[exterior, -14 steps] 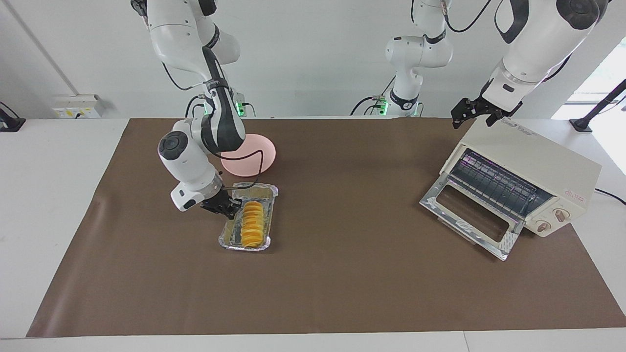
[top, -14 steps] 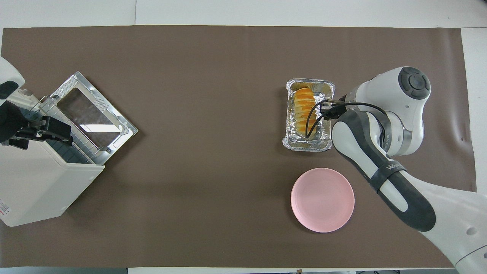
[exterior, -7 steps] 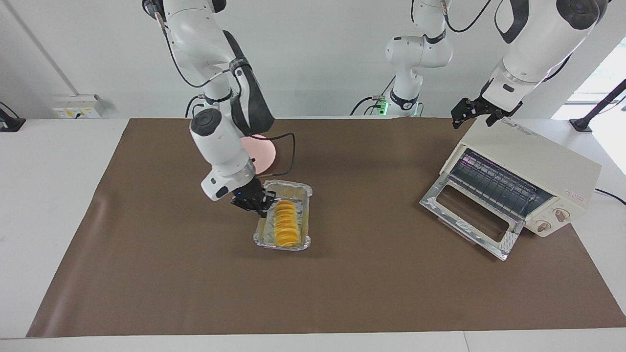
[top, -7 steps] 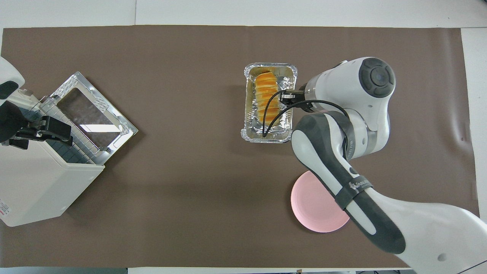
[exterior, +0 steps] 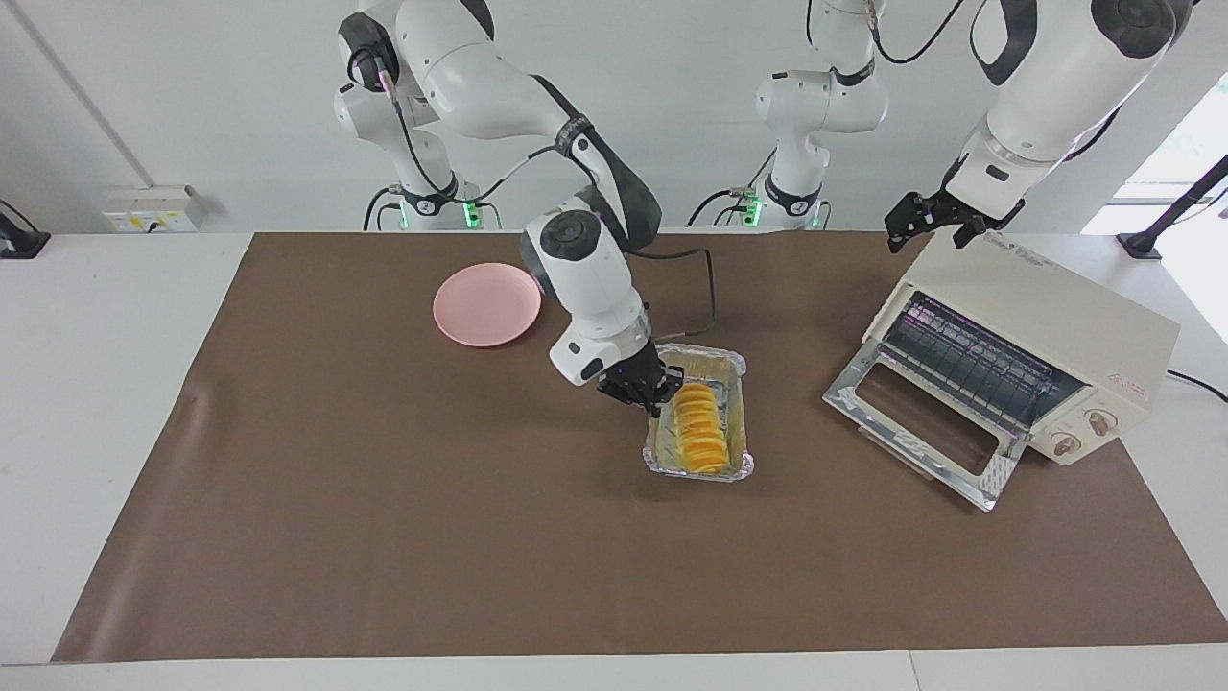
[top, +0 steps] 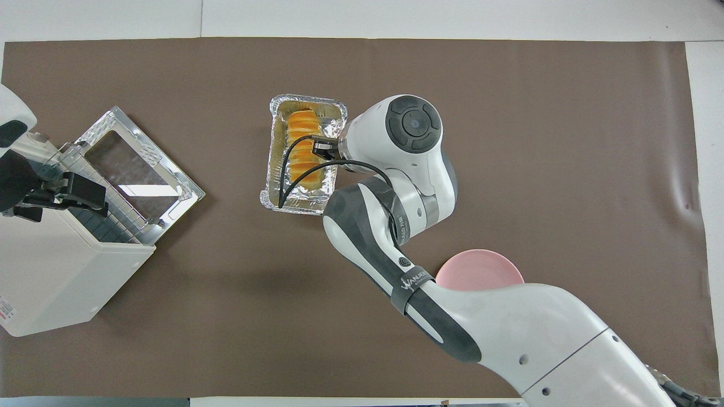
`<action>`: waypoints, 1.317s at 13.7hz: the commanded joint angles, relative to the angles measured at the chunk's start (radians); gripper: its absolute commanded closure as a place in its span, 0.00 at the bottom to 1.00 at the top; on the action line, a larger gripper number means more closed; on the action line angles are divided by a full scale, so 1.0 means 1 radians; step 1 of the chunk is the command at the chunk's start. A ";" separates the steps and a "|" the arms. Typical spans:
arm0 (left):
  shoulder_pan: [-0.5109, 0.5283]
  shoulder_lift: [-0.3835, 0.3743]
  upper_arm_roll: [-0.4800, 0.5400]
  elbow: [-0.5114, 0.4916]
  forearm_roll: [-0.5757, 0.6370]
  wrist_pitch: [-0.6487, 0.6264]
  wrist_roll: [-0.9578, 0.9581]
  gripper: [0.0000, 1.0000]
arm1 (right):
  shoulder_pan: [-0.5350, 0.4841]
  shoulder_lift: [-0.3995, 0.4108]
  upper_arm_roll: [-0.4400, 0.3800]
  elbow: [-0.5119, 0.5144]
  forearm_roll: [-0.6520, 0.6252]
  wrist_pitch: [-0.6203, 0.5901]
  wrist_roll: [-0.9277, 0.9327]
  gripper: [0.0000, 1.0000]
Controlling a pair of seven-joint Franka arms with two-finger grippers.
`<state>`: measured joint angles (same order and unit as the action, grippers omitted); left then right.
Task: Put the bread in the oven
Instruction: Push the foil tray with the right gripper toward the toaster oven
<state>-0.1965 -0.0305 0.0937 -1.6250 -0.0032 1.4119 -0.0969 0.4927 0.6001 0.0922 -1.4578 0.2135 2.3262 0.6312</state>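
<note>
The bread (exterior: 698,427) (top: 302,148), a golden ridged loaf, lies in a crinkled silver foil tray (exterior: 715,357) (top: 308,100) at the middle of the table. My right gripper (exterior: 652,395) is shut on the tray's long rim, on the side toward the right arm's end. The tray hangs above the mat. The cream-white oven (exterior: 1046,317) (top: 51,271) stands at the left arm's end with its glass door (exterior: 921,432) (top: 138,164) dropped open. My left gripper (exterior: 911,226) (top: 85,195) waits open over the oven's top edge.
A round pink plate (exterior: 484,303) (top: 478,271) sits on the brown mat (exterior: 384,537) nearer to the robots, toward the right arm's end, partly under the right arm in the overhead view. A bare strip of mat separates the tray from the oven door.
The right gripper has carried the foil tray with the bread across the table toward the oven, away from the pink plate. The left arm has not moved.
</note>
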 commanded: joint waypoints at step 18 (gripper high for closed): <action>-0.131 0.081 -0.095 0.052 -0.103 0.149 -0.185 0.00 | -0.333 -0.318 -0.011 -0.052 -0.243 -0.500 -0.402 0.00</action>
<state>-0.2693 -0.0294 -0.0028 -1.6212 -0.0773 1.5059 -0.1859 0.2516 0.3495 0.0666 -1.4368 -0.0264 1.8635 0.3306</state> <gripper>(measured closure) 0.000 0.000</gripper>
